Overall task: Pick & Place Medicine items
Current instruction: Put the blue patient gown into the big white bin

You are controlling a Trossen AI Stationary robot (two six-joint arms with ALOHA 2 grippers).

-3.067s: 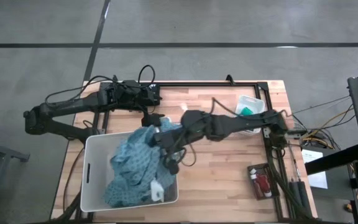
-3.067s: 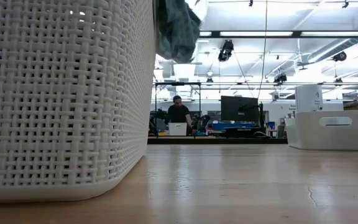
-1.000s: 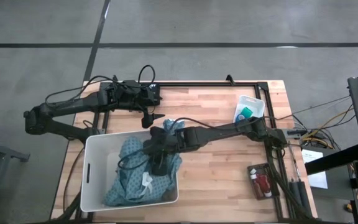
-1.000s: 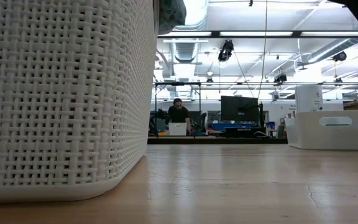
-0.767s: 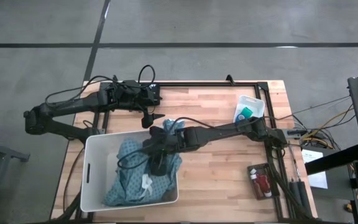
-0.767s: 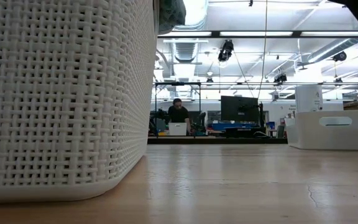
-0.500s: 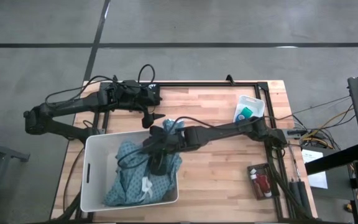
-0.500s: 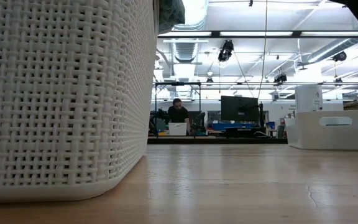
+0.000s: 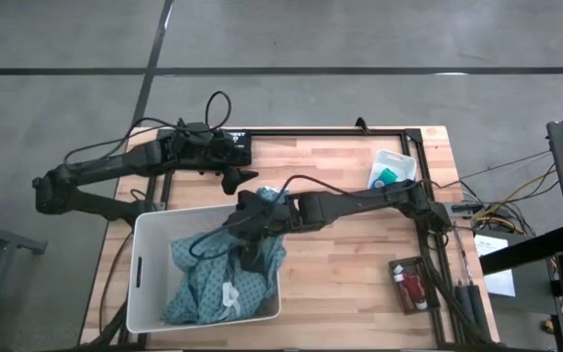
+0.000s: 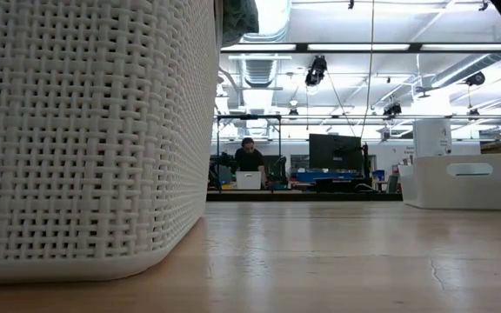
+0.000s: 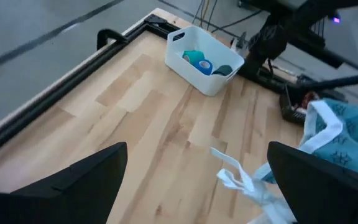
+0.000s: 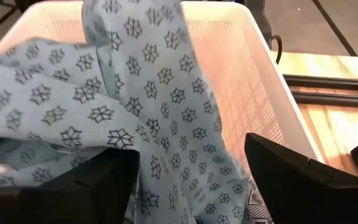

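The medicine items lie away from both grippers. A teal-green roll [image 11: 193, 56] and a blue round piece [image 11: 206, 66] sit in a small white bin [image 9: 391, 168] at the far right. Red bottles with white caps [image 9: 413, 289] lie in a dark tray at the near right. My right gripper [image 9: 252, 254] reaches over the right rim of a white woven basket [image 9: 140, 284]. Its fingers are open, on either side of a fold of blue-grey patterned cloth [image 12: 135, 112] that fills the basket. My left gripper [image 9: 235, 179] hovers open over bare wood beyond the basket.
The basket [image 10: 85, 130] takes up the table's near left, with cloth [image 10: 237, 22] hanging over its rim. White cloth ties [image 11: 241, 177] trail toward the left gripper. Bare wood lies between the basket and the bin. A black frame edges the far and right sides.
The cloth in the basket has sagged and spread toward the basket's left wall. My left gripper has turned a little in place. My right gripper has stayed over the basket's right rim.
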